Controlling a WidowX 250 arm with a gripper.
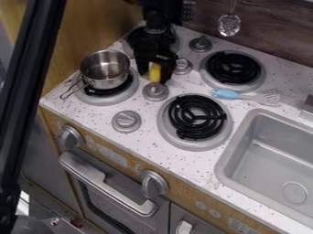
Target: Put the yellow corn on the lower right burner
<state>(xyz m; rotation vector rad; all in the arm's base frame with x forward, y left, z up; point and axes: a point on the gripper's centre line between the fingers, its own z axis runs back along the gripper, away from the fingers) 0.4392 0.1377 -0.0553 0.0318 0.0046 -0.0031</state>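
The speckled bench runs slantwise, its front edge dropping to the oven and its back edge meeting the wooden wall. A long black bar slants down past the bench's left corner. The sink takes up the right side, its near-left rim parted from the lower right burner by a narrow strip of bench; another strip lies between that burner and the front edge.

The black arm comes in from the top and hangs over the upper left burner, the claw pointing down close to the knobs. The upper right burner lies toward the wall, while the steel pot sits on the lower left one, its wire handle reaching toward the left edge. A blue-handled spatula lies between the right-hand burners and the sink. The claw is closed about the yellow corn, its fingers only the corn's width apart, just behind a knob.
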